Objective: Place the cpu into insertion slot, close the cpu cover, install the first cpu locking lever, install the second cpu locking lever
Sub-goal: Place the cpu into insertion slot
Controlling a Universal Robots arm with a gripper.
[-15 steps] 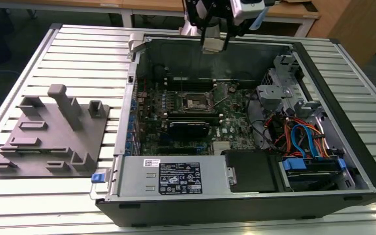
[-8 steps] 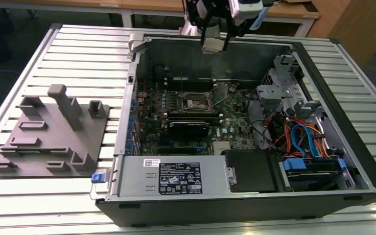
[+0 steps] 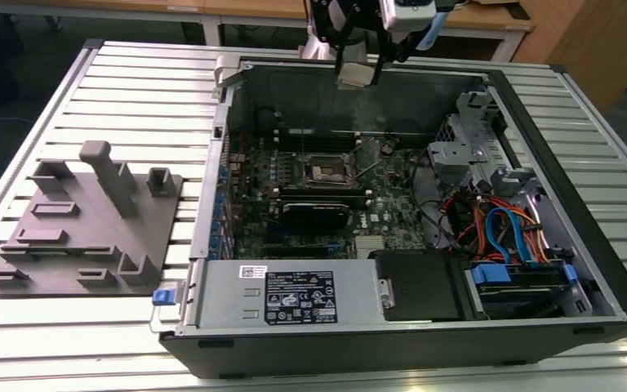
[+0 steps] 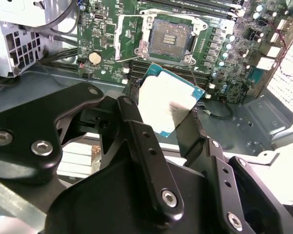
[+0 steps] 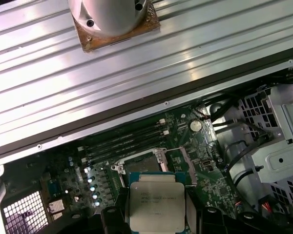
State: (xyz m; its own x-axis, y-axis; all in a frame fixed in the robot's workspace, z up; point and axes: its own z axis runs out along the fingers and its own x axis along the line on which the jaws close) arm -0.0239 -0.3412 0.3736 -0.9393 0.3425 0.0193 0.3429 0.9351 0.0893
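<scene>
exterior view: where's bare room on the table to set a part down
Bare slats on the table beyond the grey fixture, and a strip on its near side. Another strip runs past the case on the exterior view's right. Inside the case it is crowded: board, cables, drives. The jaws hold the chip over it.

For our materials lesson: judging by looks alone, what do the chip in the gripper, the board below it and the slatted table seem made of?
The cpu: dull silver metal lid, by its soft glare, on a thin blue-green base. Motherboard: green laminate, probably fibreglass, dotted with solder points. Table: ribbed, brushed silver slats, likely aluminium.
</scene>
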